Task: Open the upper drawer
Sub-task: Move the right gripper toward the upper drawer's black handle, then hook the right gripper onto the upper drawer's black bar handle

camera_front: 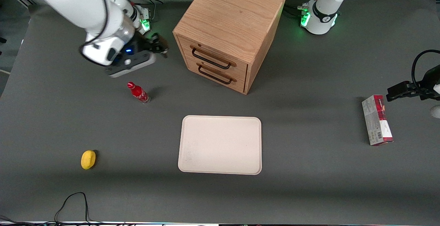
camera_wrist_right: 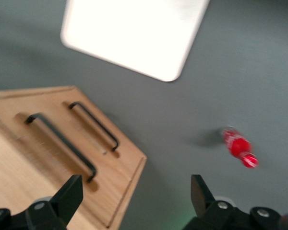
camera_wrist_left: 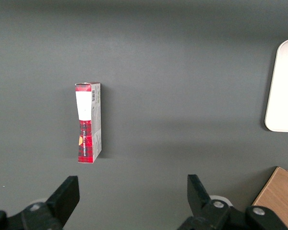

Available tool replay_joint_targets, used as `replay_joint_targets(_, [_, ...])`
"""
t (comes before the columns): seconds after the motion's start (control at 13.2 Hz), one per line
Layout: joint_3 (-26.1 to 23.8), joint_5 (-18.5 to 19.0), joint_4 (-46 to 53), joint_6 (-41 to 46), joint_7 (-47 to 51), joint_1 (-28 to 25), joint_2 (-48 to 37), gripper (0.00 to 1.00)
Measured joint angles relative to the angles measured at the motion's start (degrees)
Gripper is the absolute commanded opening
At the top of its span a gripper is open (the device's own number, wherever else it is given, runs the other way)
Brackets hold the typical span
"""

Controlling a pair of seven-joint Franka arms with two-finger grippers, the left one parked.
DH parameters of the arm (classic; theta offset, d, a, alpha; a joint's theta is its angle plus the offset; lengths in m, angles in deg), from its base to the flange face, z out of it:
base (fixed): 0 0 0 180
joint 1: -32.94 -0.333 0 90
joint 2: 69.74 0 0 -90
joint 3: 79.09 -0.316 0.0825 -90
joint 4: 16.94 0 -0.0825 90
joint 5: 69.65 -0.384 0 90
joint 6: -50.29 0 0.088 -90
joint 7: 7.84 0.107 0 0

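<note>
The wooden cabinet stands on the table, farther from the front camera than the tray. Its upper drawer is shut, and so is the matching drawer below it. The upper drawer's black bar handle also shows in the right wrist view, with the lower handle beside it. My right gripper hangs in the air beside the cabinet, toward the working arm's end, apart from both handles. In the right wrist view the gripper is open and empty, over the cabinet's front corner.
A small red bottle stands near the gripper, nearer the front camera; it shows in the right wrist view. A cream tray lies in front of the cabinet. A yellow object and a red box lie toward opposite table ends.
</note>
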Motion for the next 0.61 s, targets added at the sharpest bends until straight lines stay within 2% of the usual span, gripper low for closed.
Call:
replay_joint_targets(0.23, [-5.8,-0.1,1.2,-0.1,-10.3,-0.1,5.8,1.00])
replay_joint_targets(0.38, [-9.0,-0.3,1.3,-1.1,-13.7,-0.2,9.9,1.00])
replay_joint_targets(0.61, [-11.7,-0.3,1.0,-3.1,-19.7,-0.6,15.1,1.00])
